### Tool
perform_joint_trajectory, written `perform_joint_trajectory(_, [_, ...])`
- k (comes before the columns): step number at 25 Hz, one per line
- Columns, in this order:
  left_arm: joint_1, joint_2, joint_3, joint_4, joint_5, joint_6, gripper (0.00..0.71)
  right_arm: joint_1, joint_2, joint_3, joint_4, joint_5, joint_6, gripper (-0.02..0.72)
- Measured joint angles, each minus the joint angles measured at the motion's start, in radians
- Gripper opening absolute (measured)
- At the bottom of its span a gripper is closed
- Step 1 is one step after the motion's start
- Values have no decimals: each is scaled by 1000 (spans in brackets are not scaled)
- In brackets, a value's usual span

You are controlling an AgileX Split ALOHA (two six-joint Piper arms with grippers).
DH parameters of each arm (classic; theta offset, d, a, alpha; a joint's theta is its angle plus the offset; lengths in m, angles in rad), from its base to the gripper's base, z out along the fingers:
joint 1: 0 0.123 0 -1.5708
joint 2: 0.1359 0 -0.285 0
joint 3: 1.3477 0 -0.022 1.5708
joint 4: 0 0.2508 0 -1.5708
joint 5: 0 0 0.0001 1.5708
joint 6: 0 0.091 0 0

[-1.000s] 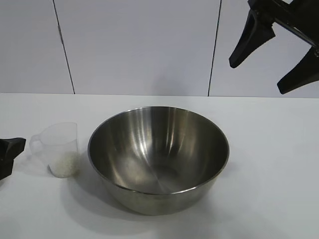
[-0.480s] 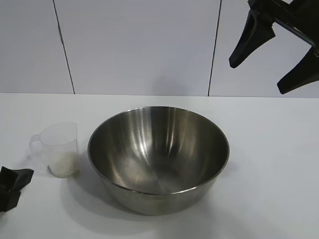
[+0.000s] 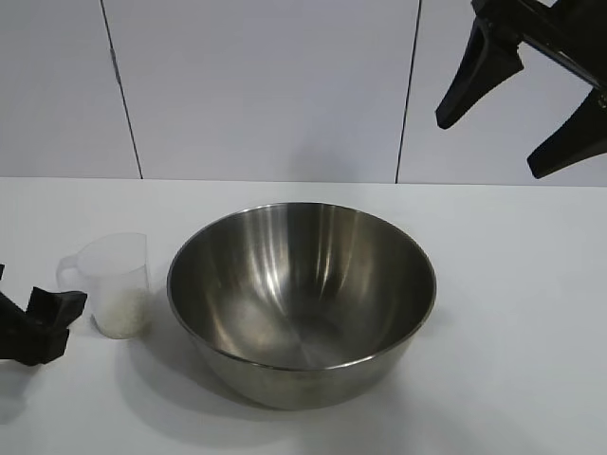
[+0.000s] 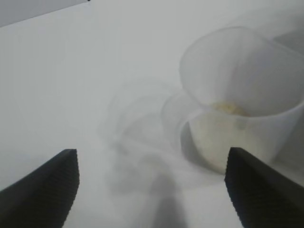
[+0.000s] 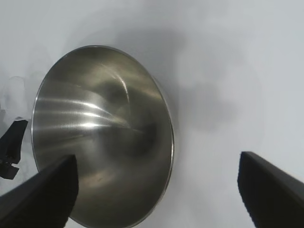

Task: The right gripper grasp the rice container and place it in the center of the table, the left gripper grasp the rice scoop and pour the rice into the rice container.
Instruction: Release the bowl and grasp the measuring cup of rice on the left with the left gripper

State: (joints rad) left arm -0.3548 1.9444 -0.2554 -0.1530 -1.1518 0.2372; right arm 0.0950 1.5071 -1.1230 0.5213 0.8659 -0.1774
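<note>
Rice container (image 3: 302, 301): steel bowl standing upright near the middle of the white desk (image 3: 512, 313), hollow side up, nothing visible inside. Seen from the right wrist view as well, mouth turned toward the camera.

Rice scoop (image 3: 116, 284): clear plastic cup, upright on the desk just beside the bowl, on the exterior view's left; a narrow gap separates them. Handle points away from the bowl, toward the left arm. Rice (image 3: 123, 313) lies as a low white layer in the cup's bottom.

Left pincer (image 3: 38, 324): low at the desk's left edge in the exterior view, close to the scoop handle, not touching it. Left wrist view shows its two fingers (image 4: 45, 187) spread wide with the cup and handle ahead of them, bare desk between the tips. Holds nothing.

Right pincer (image 3: 517, 118): high above the desk at the exterior view's upper right, well apart from the bowl. Fingers (image 3: 474, 81) spread wide, pointing downward; nothing between them. Right wrist view looks down on the bowl from there, with both fingertips at the frame's lower corners.
</note>
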Motion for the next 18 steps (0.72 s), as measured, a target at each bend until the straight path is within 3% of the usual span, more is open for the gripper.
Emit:
perform_joint_trajectory(6, [0, 74, -15, -24, -2, 0, 603, 0, 0, 0, 0, 0, 0, 631])
perform_joint_trajectory(18, [0, 77, -80, -86, -3, -24, 597, 0, 0, 0, 0, -2, 1, 631])
